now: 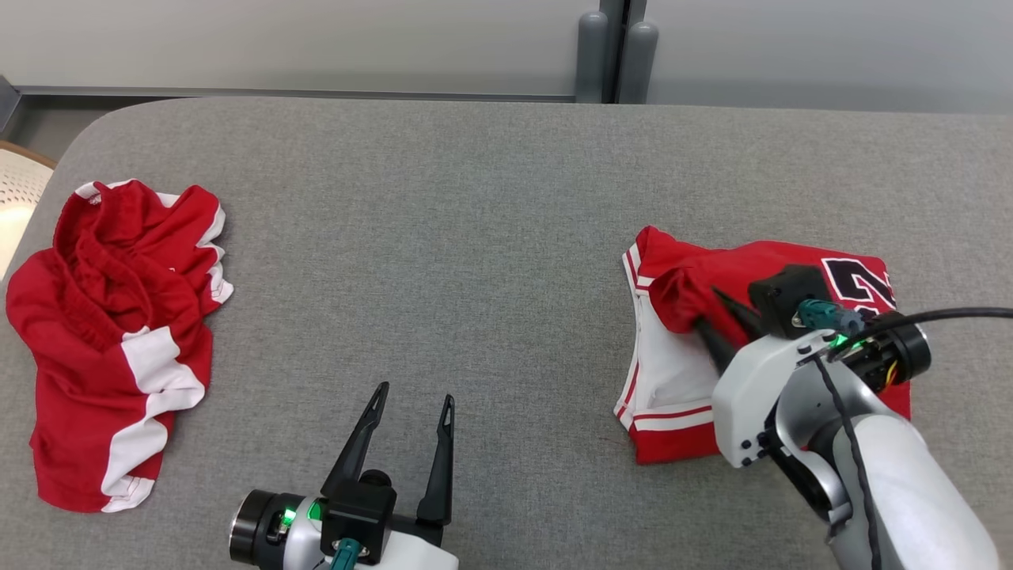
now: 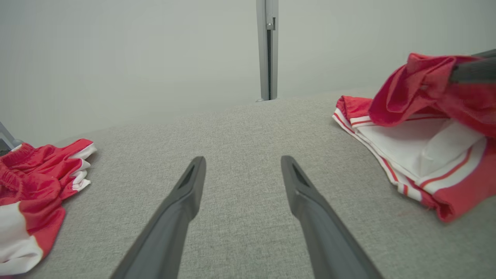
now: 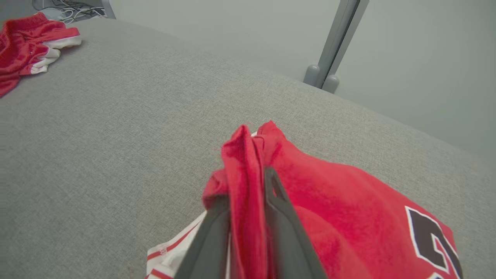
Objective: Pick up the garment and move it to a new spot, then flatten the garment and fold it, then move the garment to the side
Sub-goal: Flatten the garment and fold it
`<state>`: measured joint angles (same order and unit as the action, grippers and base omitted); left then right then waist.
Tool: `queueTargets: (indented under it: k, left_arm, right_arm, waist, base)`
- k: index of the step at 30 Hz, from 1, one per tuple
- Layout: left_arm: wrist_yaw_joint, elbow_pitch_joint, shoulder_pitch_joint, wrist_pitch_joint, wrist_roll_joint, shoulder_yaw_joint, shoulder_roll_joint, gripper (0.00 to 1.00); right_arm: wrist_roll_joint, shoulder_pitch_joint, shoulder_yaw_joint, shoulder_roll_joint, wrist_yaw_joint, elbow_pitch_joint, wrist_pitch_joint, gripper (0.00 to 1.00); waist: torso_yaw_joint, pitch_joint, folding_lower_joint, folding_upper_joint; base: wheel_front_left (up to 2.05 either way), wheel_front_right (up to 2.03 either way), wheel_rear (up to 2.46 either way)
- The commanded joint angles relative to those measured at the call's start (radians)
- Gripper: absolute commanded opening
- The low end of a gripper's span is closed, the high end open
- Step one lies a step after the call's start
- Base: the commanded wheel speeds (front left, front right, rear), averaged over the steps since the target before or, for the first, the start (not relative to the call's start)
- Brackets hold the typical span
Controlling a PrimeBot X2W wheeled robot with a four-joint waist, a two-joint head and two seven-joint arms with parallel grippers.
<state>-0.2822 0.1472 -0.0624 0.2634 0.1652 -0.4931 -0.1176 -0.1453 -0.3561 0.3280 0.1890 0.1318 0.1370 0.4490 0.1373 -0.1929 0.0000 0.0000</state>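
The garment, a red jersey with white panels and red-striped trim, is seen folded at the right of the grey cloth-covered table, toward its near edge. A black numeral outlined in white is shown on its far right part. At the jersey's left, a fold of red fabric is raised off the white layer beneath. It is caught between the fingers of the right gripper, whose jaws are set only narrowly apart, with the bunched cloth filling the gap. The left gripper is held low over bare table at the near middle, well apart from the jersey. Its jaws are spread wide with nothing between them. A second red and white piece of clothing is seen crumpled at the table's left edge. Behind the table a pale wall is seen, with a grey post at its middle.
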Motion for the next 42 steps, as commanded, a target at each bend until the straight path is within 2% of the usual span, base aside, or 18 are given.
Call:
queueTargets:
  k: [1, 7, 12, 18, 23, 24, 25, 26, 33, 42]
  left_arm:
    - [0.005, 0.004, -0.012, 0.001, -0.009, 0.008, -0.002, 1.00]
    - [0.010, 0.012, 0.000, 0.001, -0.016, 0.025, 0.008, 1.00]
    - [0.015, 0.007, 0.013, 0.001, -0.022, 0.042, 0.012, 1.00]
    - [0.026, -0.018, 0.034, 0.001, -0.024, 0.070, 0.012, 1.00]
    - [0.036, -0.035, 0.054, 0.001, -0.008, 0.099, 0.016, 1.00]
    - [0.037, -0.037, 0.060, 0.001, -0.004, 0.107, 0.018, 1.00]
    - [0.042, -0.039, 0.066, 0.001, -0.001, 0.115, 0.018, 1.00]
    - [0.044, -0.040, 0.074, 0.001, 0.001, 0.122, 0.018, 1.00]
    - [0.066, -0.043, 0.111, 0.001, -0.011, 0.148, 0.024, 1.00]
    - [0.100, -0.031, 0.104, 0.001, -0.034, 0.138, 0.043, 1.00]
  right_arm:
    - [-0.002, 0.006, 0.001, -0.010, -0.002, -0.019, -0.013, 1.00]
    - [-0.055, 0.003, 0.004, -0.014, -0.002, -0.099, -0.086, 1.00]
    - [-0.057, 0.020, -0.089, 0.018, -0.002, -0.148, -0.212, 1.00]
    - [-0.018, 0.088, -0.237, 0.053, -0.002, -0.070, -0.383, 1.00]
    - [-0.011, 0.160, -0.265, 0.065, -0.001, 0.031, -0.497, 1.00]
    - [-0.017, 0.174, -0.264, 0.068, -0.001, 0.058, -0.519, 0.49]
    - [-0.019, 0.188, -0.264, 0.070, -0.001, 0.086, -0.542, 0.13]
    - [-0.018, 0.200, -0.255, 0.072, -0.001, 0.111, -0.568, 0.00]
    - [-0.022, 0.222, -0.177, 0.068, -0.001, 0.275, -0.671, 0.00]
    - [-0.005, 0.017, -0.020, 0.056, -0.001, 0.493, -0.712, 0.00]
  waist:
    - [0.002, 0.001, 0.0000, 0.0000]
    - [-0.004, 0.017, 0.0000, 0.0000]
    - [-0.029, 0.037, 0.0000, 0.0000]
    - [-0.067, 0.061, 0.0000, 0.0000]
    - [-0.092, 0.085, 0.0000, 0.0000]
    - [-0.098, 0.090, 0.0000, 0.0000]
    - [-0.104, 0.096, 0.0000, 0.0000]
    - [-0.108, 0.102, 0.0000, 0.0000]
    - [-0.119, 0.134, 0.0000, 0.0000]
    - [-0.061, 0.110, 0.0000, 0.0000]
  base:
    - [0.00, 0.00, 0.00]
    - [0.00, 0.00, 0.00]
    - [0.00, 0.00, 0.00]
    - [0.00, 0.00, 0.00]
    - [0.00, 0.00, 0.00]
    - [0.00, 0.00, 0.00]
    - [0.00, 0.00, 0.00]
    - [0.00, 0.00, 0.00]
    - [0.00, 0.00, 0.00]
    - [0.00, 0.00, 0.00]
